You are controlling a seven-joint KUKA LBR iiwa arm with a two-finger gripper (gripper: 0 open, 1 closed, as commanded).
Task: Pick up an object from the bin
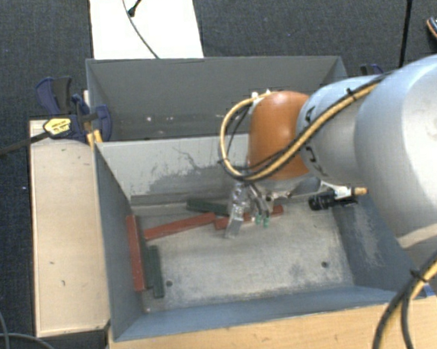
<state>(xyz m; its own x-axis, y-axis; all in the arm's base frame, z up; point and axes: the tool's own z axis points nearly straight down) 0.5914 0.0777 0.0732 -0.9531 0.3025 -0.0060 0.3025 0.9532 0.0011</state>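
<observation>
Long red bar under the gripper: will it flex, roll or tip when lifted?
The red bar looks straight and flat-sided: probably stiff, unlikely to roll. The gripper is right of its middle, so the longer left part may dip.

Soft even light, mild glare on arm [403, 142], faint shadows inside bin [250, 309]

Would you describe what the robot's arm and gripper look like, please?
The arm is thick, rounded and silver-grey. A glossy orange cover caps its wrist, looped by yellow and black cables. The gripper below is small and metallic grey.
</observation>
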